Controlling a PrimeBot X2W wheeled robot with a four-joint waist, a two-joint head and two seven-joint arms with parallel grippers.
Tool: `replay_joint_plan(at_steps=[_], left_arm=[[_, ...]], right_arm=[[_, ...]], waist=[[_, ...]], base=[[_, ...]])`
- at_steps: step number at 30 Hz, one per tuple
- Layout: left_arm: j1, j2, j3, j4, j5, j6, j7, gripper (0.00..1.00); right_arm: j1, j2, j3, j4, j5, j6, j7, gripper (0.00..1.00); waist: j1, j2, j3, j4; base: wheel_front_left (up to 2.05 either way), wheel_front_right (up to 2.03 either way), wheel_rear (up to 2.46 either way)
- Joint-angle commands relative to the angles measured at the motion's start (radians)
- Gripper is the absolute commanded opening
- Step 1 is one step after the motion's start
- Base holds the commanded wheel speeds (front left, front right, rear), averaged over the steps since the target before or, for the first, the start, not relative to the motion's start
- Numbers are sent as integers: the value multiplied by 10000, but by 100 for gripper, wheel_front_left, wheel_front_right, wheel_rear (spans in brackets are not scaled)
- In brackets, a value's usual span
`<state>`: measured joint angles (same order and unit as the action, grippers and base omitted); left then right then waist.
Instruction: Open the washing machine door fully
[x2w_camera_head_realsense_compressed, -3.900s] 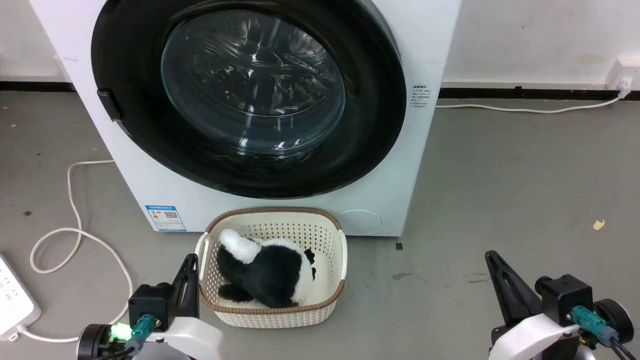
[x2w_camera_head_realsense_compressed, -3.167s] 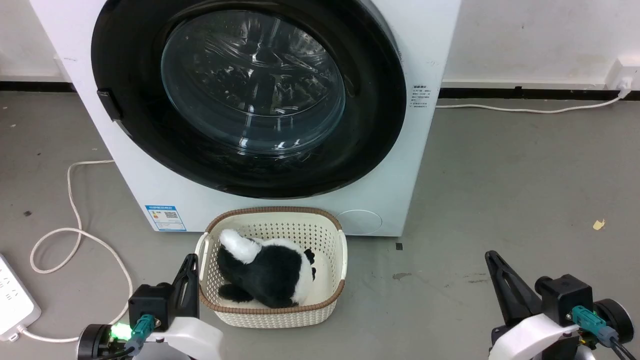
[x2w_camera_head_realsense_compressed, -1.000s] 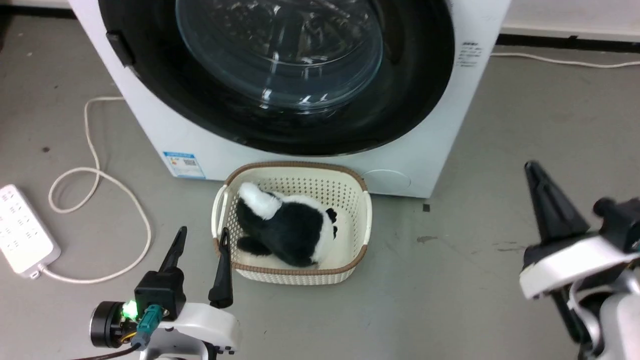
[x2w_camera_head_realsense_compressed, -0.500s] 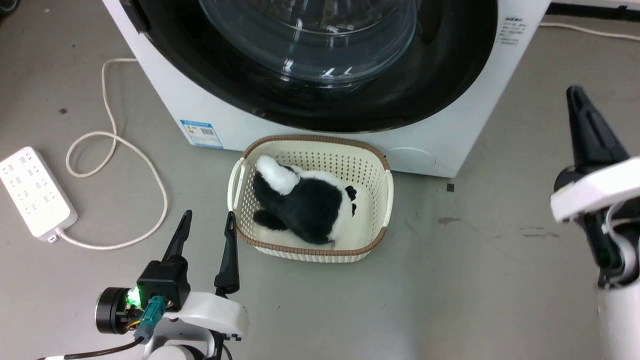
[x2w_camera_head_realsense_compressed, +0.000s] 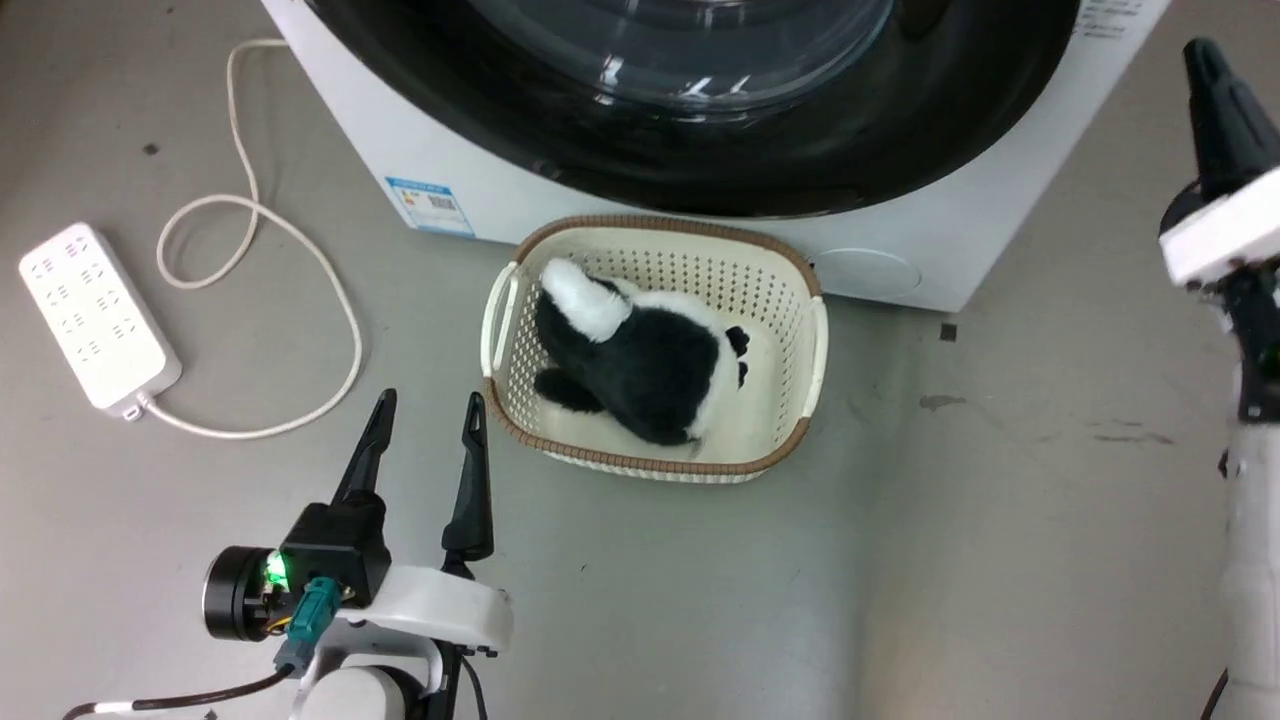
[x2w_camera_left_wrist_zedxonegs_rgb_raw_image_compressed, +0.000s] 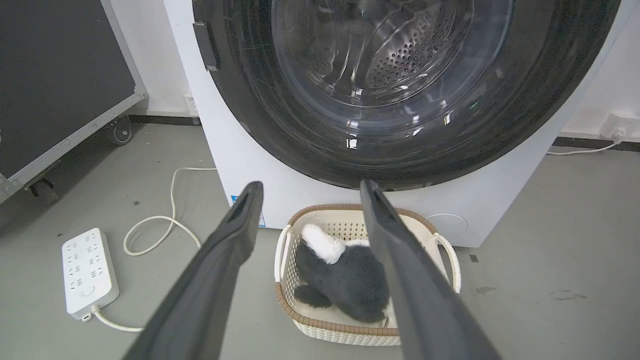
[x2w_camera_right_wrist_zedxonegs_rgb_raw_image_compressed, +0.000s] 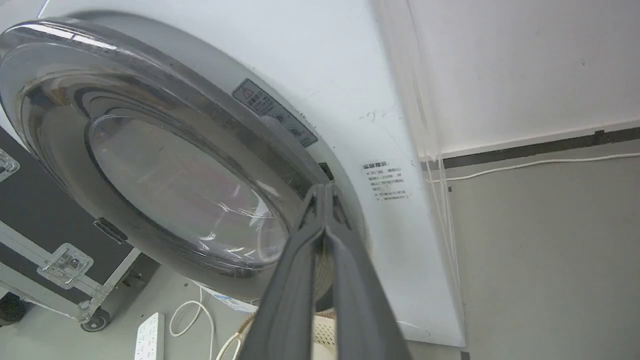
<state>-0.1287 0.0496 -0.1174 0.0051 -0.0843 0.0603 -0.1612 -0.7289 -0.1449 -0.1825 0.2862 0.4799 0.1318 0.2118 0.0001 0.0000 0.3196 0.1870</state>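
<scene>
Washing machine (x2w_camera_head_realsense_compressed: 1000, 230): white front-loader standing on a grey floor (x2w_camera_head_realsense_compressed: 1000, 520) against a pale wall, with a blue label (x2w_camera_head_realsense_compressed: 430, 205) low on the left of its front.
Door (x2w_camera_head_realsense_compressed: 800, 170): round, with a wide glossy black rim and bulging clear glass. It lies shut against the machine's front, and the drum's holes show through the glass in the left wrist view.
Left gripper (x2w_camera_head_realsense_compressed: 432, 400): low at the left of the head view, pointing towards the machine. Its 2 fingers are spread wide with nothing between them, and the right finger's tip is just beside the basket's near left corner.
Right gripper (x2w_camera_head_realsense_compressed: 1197, 50): raised at the right edge of the head view, off the machine's right side. Its 2 fingers are pressed together and hold nothing. In the right wrist view the tips line up with the door's right rim, by a small dark notch (x2w_camera_right_wrist_zedxonegs_rgb_raw_image_compressed: 325, 171); contact cannot be told.
Basket (x2w_camera_head_realsense_compressed: 660, 222): cream with a brown rim, on the floor just in front of the machine, below the door.
Toy (x2w_camera_head_realsense_compressed: 650, 365): black and white plush, lying inside the basket.
Power strip (x2w_camera_head_realsense_compressed: 95, 315): white, on the floor at the left, its cord (x2w_camera_head_realsense_compressed: 300, 260) looping towards the machine.
Case (x2w_camera_left_wrist_zedxonegs_rgb_raw_image_compressed: 60, 75): black with metal edging and wheels, beyond the machine's left side.
</scene>
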Motion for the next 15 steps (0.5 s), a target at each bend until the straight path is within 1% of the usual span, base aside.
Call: replay_joint_plan(at_steps=[1, 6, 7, 8, 10, 12, 15], left_arm=[[-231, 6, -57, -6, -76, 69, -110, 100], [-343, 6, -157, 3, -130, 115, -215, 100], [-343, 6, -157, 3, -130, 115, -215, 100], [-387, 6, -187, 1, -152, 137, -257, 100], [-408, 6, -205, -1, -164, 148, -278, 100], [-504, 6, -321, 0, -227, 206, -361, 100], [-572, 6, -409, 3, -278, 250, -424, 100]], right_arm=[[-508, 23, -134, 244, 284, -5, 169, 0], [-1299, 94, -674, 1053, 964, -6, 828, 0], [-1299, 94, -674, 1053, 964, -6, 828, 0], [-1653, 125, -947, 1415, 1231, -6, 1165, 0], [-1817, 122, -1029, 1562, 1315, -7, 1325, 0], [-2407, 127, -1458, 2130, 1722, -7, 1958, 0], [-2855, 111, -1783, 2486, 1991, -7, 2409, 0]], waist=[[-1, 0, 139, 93], [-1, 0, 397, 259], [-1, 0, 397, 259], [-1, 0, 502, 315], [-1, 0, 557, 345], [-1, 0, 761, 477], [-1, 0, 910, 582]], base=[[0, 0, 0], [0, 0, 0], [0, 0, 0], [0, 0, 0], [0, 0, 0], [0, 0, 0], [0, 0, 0]])
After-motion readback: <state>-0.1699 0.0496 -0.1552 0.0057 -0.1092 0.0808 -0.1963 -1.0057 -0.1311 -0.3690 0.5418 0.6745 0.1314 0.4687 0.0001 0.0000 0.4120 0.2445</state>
